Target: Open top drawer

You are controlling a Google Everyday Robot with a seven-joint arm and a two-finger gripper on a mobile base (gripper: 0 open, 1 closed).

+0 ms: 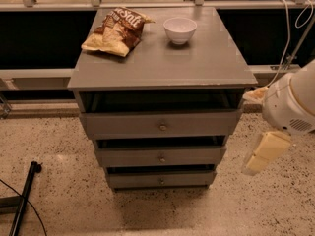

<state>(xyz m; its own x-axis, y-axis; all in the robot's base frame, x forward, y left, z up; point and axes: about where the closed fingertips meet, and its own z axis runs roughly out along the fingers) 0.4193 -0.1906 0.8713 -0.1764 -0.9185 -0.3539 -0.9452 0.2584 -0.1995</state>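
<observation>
Camera view. The top drawer (123, 125) sat directly under the grey tabletop (197, 68), with a dark gap above its front panel and a small brass knob (162, 127) at its centre. A chip bag (117, 31) and a white bowl (179, 29) rested on the tabletop, apart from each other. The gripper (266, 152) hung to the right of the drawers, touching nothing. It was spread wide open.
</observation>
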